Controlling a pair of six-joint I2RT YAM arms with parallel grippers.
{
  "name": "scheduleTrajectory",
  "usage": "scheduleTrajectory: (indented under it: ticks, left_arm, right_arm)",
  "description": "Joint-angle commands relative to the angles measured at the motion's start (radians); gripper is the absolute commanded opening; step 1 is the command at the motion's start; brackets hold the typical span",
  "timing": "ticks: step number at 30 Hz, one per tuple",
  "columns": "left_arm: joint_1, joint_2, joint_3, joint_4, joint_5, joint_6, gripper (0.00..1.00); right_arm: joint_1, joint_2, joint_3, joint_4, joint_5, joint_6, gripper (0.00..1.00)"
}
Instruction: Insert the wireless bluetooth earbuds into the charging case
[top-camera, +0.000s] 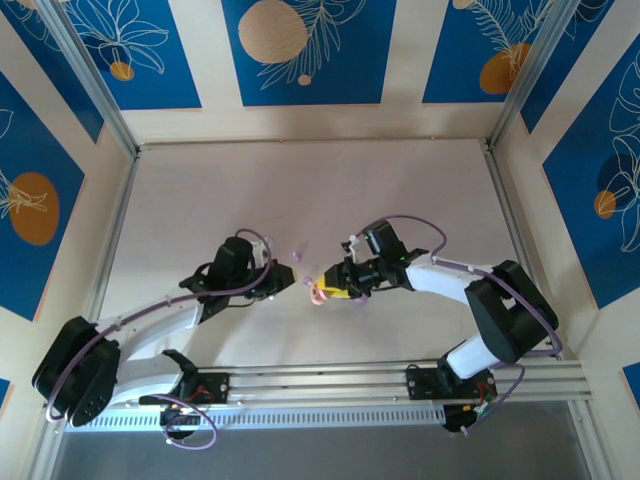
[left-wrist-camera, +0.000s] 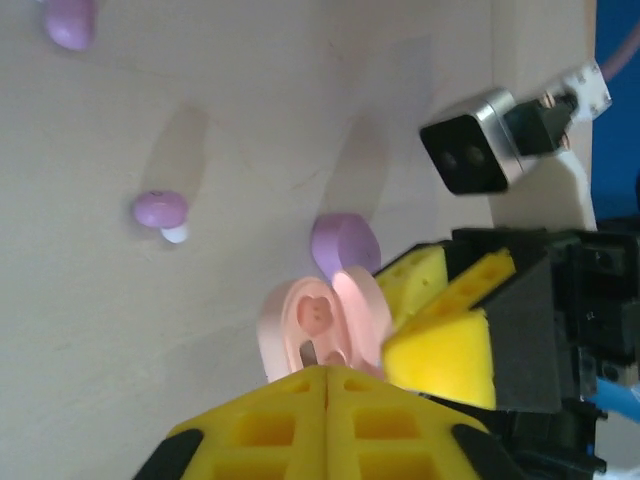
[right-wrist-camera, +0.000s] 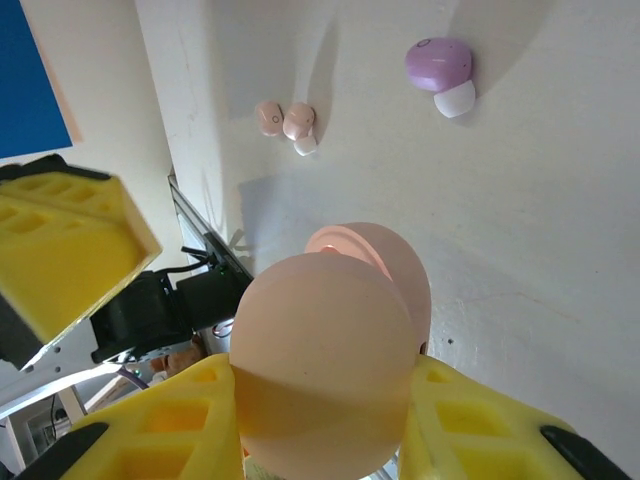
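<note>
Overhead, the left tool (top-camera: 288, 283) and right tool (top-camera: 337, 291) face each other at the middle of the desk (top-camera: 200, 200), the right clamped on the pink charging case (top-camera: 318, 293); a purple earbud (top-camera: 296, 257) lies just above them. Next, the left wrist view: the left tool (left-wrist-camera: 325, 400) has its fingers pressed together beneath the open case (left-wrist-camera: 315, 325), a purple earbud (left-wrist-camera: 160, 210) at left. Lastly, the right wrist view: the right tool (right-wrist-camera: 325, 420) grips the case (right-wrist-camera: 325, 350), two pink earbuds (right-wrist-camera: 285, 122) at upper middle.

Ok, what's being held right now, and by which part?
The right gripper clamps the open pink case by its two sides. The left gripper is shut, apparently empty.
</note>
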Motion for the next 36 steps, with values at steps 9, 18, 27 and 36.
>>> scheduleTrajectory:
  ticks: [9,18,27,36]
  left_arm:
    - [-0.122,0.18,-0.068,0.34,0.021,-0.178,0.0]
    - [-0.133,0.262,-0.081,0.434,0.009,-0.205,0.0]
    - [-0.133,0.327,-0.113,0.488,-0.01,-0.214,0.0]
    - [-0.137,0.419,-0.145,0.609,-0.003,-0.249,0.0]
  right_arm:
    - [0.012,0.026,-0.028,0.085,-0.019,0.022,0.24]
    - [0.019,0.033,-0.047,0.125,-0.038,0.043,0.24]
    - [0.042,0.07,-0.075,0.198,-0.041,0.081,0.26]
    - [0.059,0.096,-0.095,0.233,-0.032,0.1,0.38]
